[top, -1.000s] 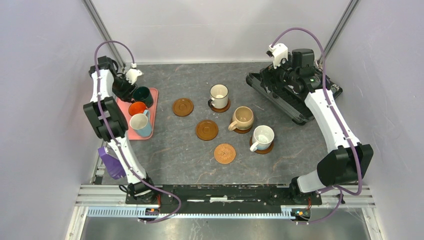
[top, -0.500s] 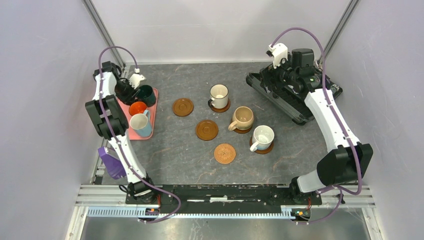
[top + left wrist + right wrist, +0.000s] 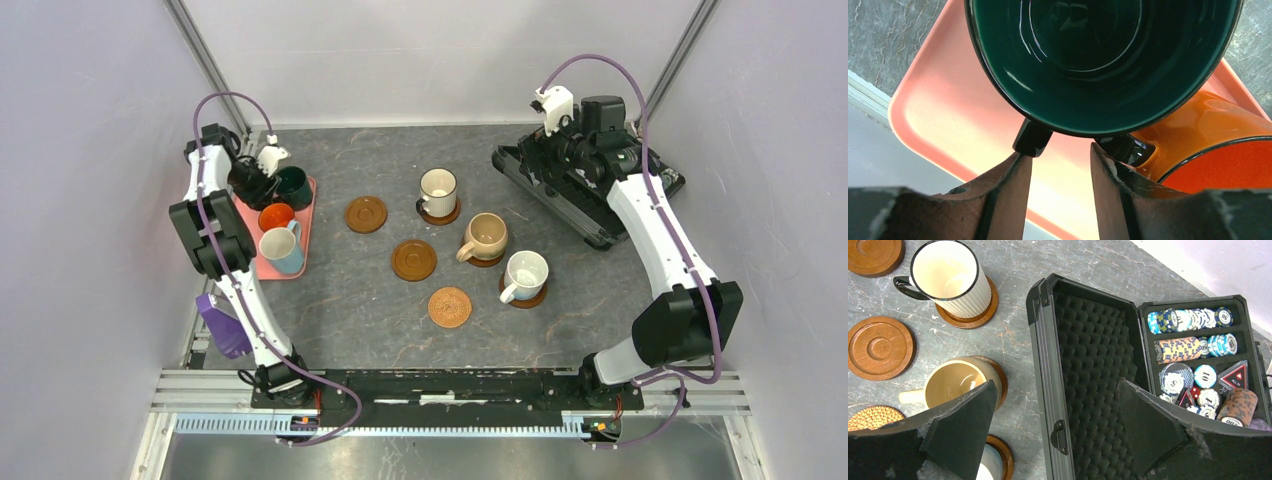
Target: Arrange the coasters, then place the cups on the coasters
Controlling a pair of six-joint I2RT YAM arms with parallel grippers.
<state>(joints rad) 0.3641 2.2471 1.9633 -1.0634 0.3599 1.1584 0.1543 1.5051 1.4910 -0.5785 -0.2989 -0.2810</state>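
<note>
1. Jaws of the left gripper (image 3: 1058,155) are half open and hold nothing. They sit right by the handle of the dark green cup (image 3: 1098,60), ready to pinch it, I think.
2. That cup sits on the pink tray (image 3: 948,125), beside the orange cup (image 3: 1208,125).
3. Three coasters (image 3: 413,260) lie bare in the middle, set out for cups.
4. Far over, the right gripper (image 3: 1055,384) is wide open and empty above the chip case (image 3: 1088,340), out of the way.

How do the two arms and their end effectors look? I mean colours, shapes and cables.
The left arm and right arm have white links and black joints. A purple cable loops along each. The left end effector and right end effector have dark, wedge-shaped fingers with worn edges.
</note>
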